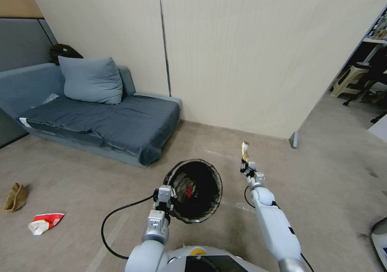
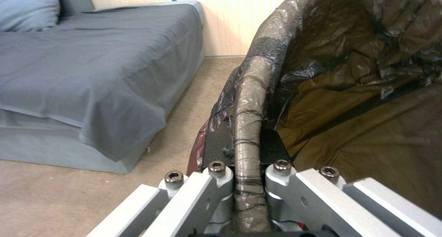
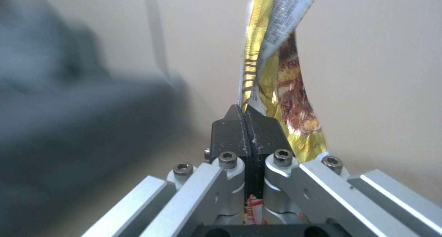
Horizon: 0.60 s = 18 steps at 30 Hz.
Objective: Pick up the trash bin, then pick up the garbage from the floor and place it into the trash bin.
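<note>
**Both hands loaded, bin held at the rim**

The left hand (image 2: pixel 248 161) is clenching the bagged rim of the bin (image 1: pixel 195 191), one finger inside the bag and one outside, holding it tilted above the floor (image 1: pixel 100 183) with its mouth opening toward the camera. A red scrap (image 1: pixel 188 190) is lying inside the black liner. The right hand (image 3: pixel 246 126) is pinching a yellow wrapper (image 3: pixel 281 92) between closed fingers, and the wrapper is sticking up past the fingertips; this hand is hanging just beside the bin, on its right, apart from the rim. Open floor is stretching between both hands and the wall (image 1: pixel 250 62). The sofa (image 1: pixel 100 122) edge is sitting near the bin's left. Well off to the left, a red-and-white wrapper (image 1: pixel 45 222) and a brown paper piece (image 1: pixel 15 197) are lying on bare floor.
</note>
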### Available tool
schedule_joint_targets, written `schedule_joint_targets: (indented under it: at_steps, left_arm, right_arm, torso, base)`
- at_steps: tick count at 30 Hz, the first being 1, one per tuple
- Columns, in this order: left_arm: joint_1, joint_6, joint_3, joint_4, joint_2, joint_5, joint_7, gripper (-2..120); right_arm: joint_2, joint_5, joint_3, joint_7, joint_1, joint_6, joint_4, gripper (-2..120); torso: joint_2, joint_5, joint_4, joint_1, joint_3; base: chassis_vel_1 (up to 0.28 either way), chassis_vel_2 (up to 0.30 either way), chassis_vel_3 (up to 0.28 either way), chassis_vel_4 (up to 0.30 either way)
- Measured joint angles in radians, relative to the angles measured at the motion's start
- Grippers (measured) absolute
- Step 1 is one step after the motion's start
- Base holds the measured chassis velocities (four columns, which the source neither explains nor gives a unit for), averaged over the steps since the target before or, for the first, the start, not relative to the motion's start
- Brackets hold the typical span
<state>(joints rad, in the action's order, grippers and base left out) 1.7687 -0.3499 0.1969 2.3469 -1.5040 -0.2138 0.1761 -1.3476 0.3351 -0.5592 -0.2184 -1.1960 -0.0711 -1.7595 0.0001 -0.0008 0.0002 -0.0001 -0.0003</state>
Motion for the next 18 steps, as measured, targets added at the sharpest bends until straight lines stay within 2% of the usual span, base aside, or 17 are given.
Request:
schedule_joint_targets:
  at_steps: [1, 2, 3, 4, 6, 7, 9, 13, 18]
  left_arm:
    - [-0.001, 0.000, -0.003, -0.003, 0.000, 0.001, 0.000, 1]
    - [-0.001, 0.000, -0.003, -0.003, 0.000, 0.001, 0.000, 1]
    - [-0.001, 0.000, -0.006, -0.006, 0.001, 0.002, 0.000, 1]
    - [-0.003, 0.000, -0.009, -0.008, 0.001, 0.002, 0.000, 1]
    - [-0.003, 0.000, -0.012, -0.010, 0.002, 0.004, -0.001, 1]
    - [-0.003, 0.000, -0.012, -0.010, 0.002, 0.004, -0.001, 1]
    - [-0.004, 0.000, -0.012, -0.012, 0.002, 0.005, -0.001, 1]
    - [-0.007, 0.000, -0.014, -0.014, 0.002, 0.008, -0.002, 1]
    - [-0.013, 0.000, -0.013, -0.015, 0.000, 0.012, -0.003, 1]
  right_arm:
    - [0.004, 0.056, 0.011, -0.050, -0.042, -0.010, -0.085, 0]
    - [0.004, 0.056, 0.011, -0.050, -0.042, -0.010, -0.085, 0]
    - [0.009, 0.107, 0.026, -0.124, -0.085, -0.024, -0.163, 0]
    - [0.015, 0.131, 0.044, -0.170, -0.111, -0.037, -0.213, 0]
    - [0.034, 0.157, 0.099, -0.220, -0.164, -0.046, -0.309, 0]
    - [0.034, 0.157, 0.099, -0.220, -0.164, -0.046, -0.309, 0]
    - [0.049, 0.161, 0.158, -0.225, -0.200, -0.046, -0.366, 0]
    - [0.065, 0.139, 0.249, -0.218, -0.246, -0.051, -0.399, 0]
    - [0.069, 0.078, 0.329, -0.214, -0.308, -0.068, -0.378, 0]
  torso:
    - [0.000, 0.0001, -0.0004, 0.000, 0.000]
    - [0.000, 0.0001, -0.0004, 0.000, 0.000]
    - [0.000, 0.0013, -0.0005, 0.000, 0.000]
    - [0.000, 0.0001, -0.0004, 0.000, 0.000]
    - [0.000, 0.0006, -0.0003, 0.000, 0.000]
    - [0.000, 0.0006, -0.0003, 0.000, 0.000]
    - [0.000, 0.0007, -0.0003, 0.000, 0.000]
    - [0.000, 0.0008, -0.0001, 0.000, 0.000]
    - [0.000, 0.0008, -0.0003, 0.000, 0.000]
  base:
    - [0.000, 0.000, 0.000, 0.000]
    - [0.000, 0.000, 0.000, 0.000]
    - [0.000, 0.000, 0.000, 0.000]
    - [0.000, 0.000, 0.000, 0.000]
    - [0.000, 0.000, 0.000, 0.000]
    - [0.000, 0.000, 0.000, 0.000]
    - [0.000, 0.000, 0.000, 0.000]
    - [0.000, 0.000, 0.000, 0.000]
    - [0.000, 0.000, 0.000, 0.000]
